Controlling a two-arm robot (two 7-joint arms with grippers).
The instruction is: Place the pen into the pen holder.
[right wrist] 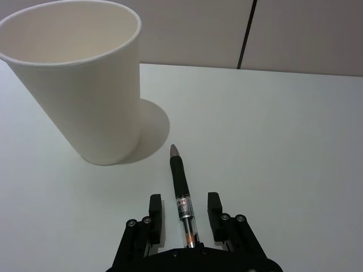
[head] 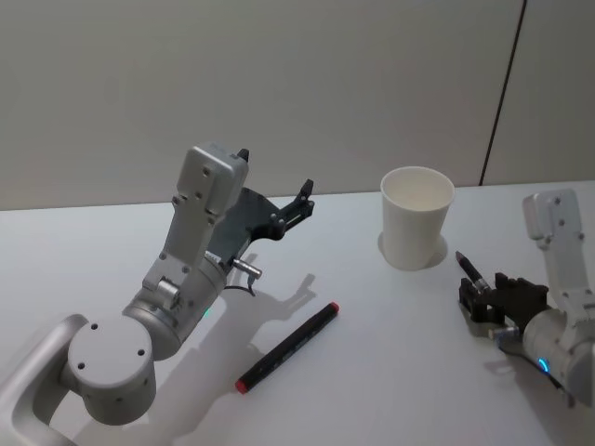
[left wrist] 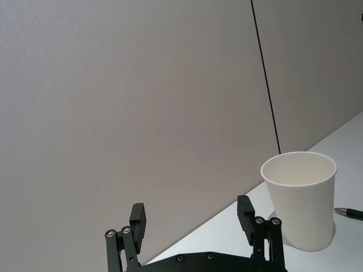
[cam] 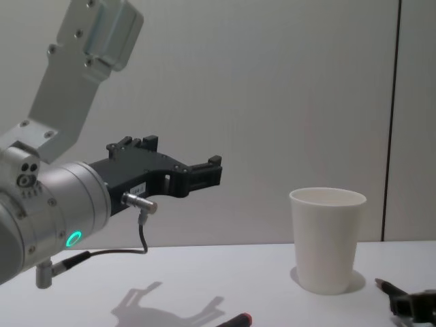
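Note:
The pen [right wrist: 182, 187], with a black grip and a clear barrel, lies on the white table just right of the pen holder, its tip pointing toward the back. My right gripper [right wrist: 184, 205] is low over the table and partly open. Its fingers [right wrist: 155, 207] straddle the pen's barrel with a gap on each side. The head view shows the same pen [head: 469, 271] in front of the right gripper [head: 476, 297]. The pen holder [head: 416, 218] is a plain white paper cup standing upright and empty. My left gripper [head: 299, 204] hangs open in the air, left of the cup.
A black marker with a red end [head: 288, 346] lies diagonally on the table [head: 372, 390] in front of the left arm. A grey wall runs along the back of the table, close behind the cup.

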